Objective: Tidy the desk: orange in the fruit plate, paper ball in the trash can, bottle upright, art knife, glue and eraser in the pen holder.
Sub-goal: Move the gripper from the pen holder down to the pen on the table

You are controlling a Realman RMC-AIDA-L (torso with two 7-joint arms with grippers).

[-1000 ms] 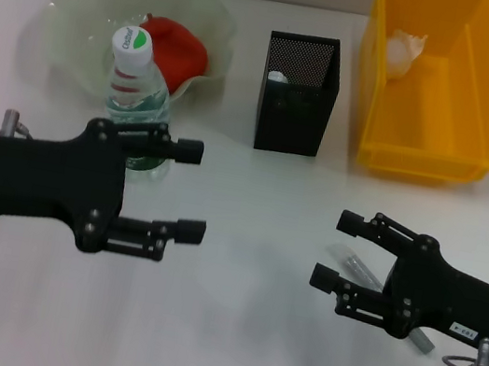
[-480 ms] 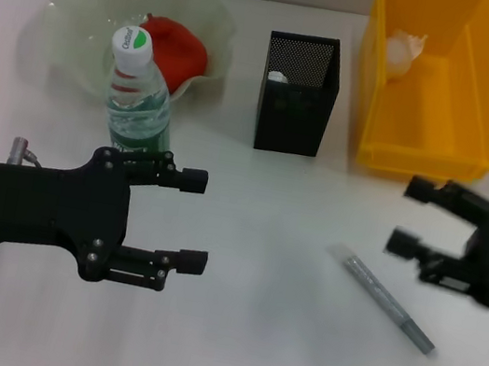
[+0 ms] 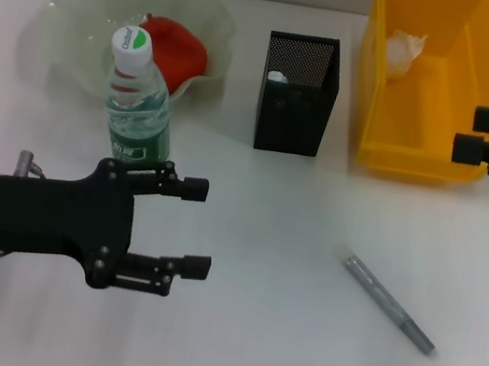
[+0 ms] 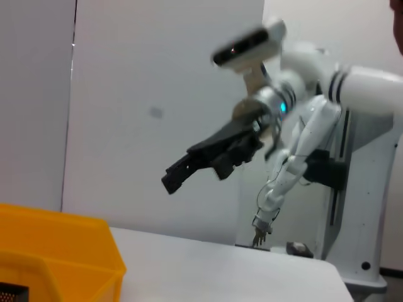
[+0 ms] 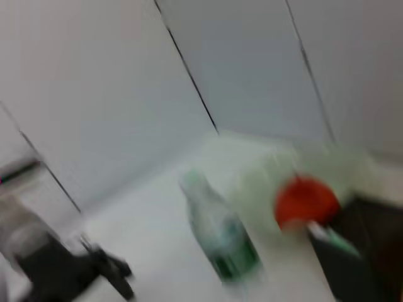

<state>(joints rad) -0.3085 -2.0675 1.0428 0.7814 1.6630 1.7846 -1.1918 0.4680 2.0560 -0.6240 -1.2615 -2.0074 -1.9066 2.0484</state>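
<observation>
Art knife [image 3: 387, 302] lies flat on the desk [image 3: 270, 358], well apart from everything else, at about 4 o'clock from the pen holder [image 3: 298, 93]. Slim grey stick, long axis running diagonally from 10 o'clock to 4 o'clock; the paler, clearer end points toward 10, the darker end toward 4. I cannot tell which end carries the blade.

Handling, as I judge it: light, rigid, smooth-sided, lying low on a hard top, so it will likely skate or roll if nudged from one side. Best hold is at mid-length, jaws set across the long axis, coming straight down.

My right gripper [image 3: 480, 135] is up at the 3 o'clock edge, beside the yellow bin [image 3: 430, 154], fingers spread, nothing in them. My left gripper [image 3: 190, 226] hangs at the near 8 o'clock side, fingers parted and unloaded, just in front of the bottle [image 3: 135, 102].

Bottle stands upright, cap up. Orange [image 3: 178, 48] sits in the fruit plate [image 3: 77, 6]. Paper ball [image 3: 402, 50] lies in the bin's far end.
</observation>
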